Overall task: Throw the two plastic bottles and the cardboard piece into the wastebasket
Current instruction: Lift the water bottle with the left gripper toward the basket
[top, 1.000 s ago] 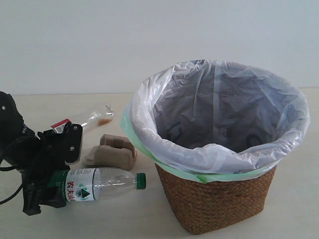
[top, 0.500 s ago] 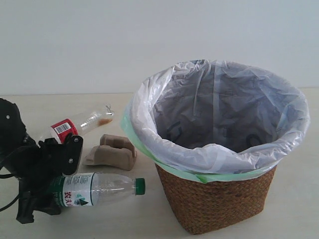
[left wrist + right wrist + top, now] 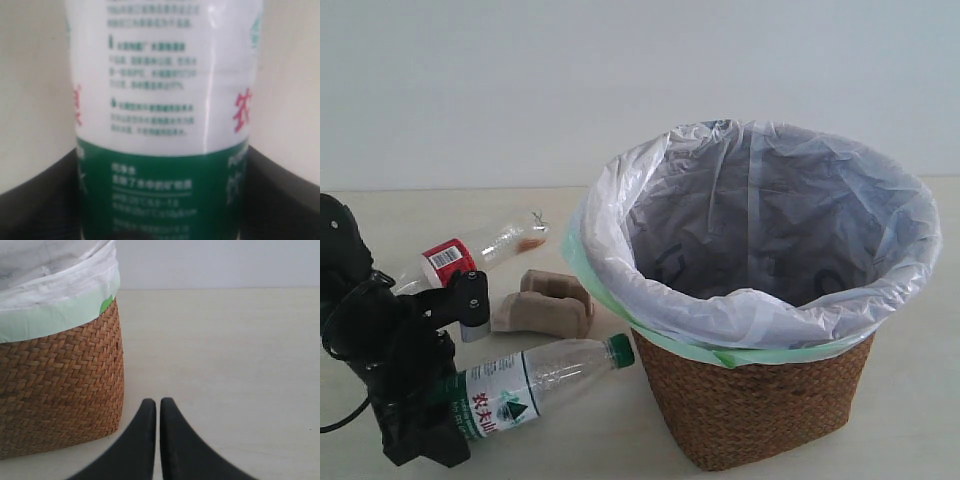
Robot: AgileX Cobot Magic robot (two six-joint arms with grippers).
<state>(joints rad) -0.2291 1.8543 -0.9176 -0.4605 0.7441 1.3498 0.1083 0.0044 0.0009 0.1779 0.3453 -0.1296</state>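
green-cap bottle (image 3: 535, 385) has tilted cap-up, clamped in left pincer (image 3: 458, 375); right pincer (image 3: 158, 412) together.

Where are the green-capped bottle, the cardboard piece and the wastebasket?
green-capped bottle (image 3: 565, 368), exterior view, clear body.
cardboard piece (image 3: 545, 315), exterior view, front face.
wastebasket (image 3: 750, 410), exterior view, woven wall.

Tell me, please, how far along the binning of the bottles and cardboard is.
Done: nothing; all three items are outside the wastebasket. In hand: the left gripper is shut on the green-capped bottle, tilted cap-up toward the basket. Left: that bottle's drop, plus the red-label bottle and the cardboard piece, both lying on the table. The right gripper is shut and empty beside the basket.
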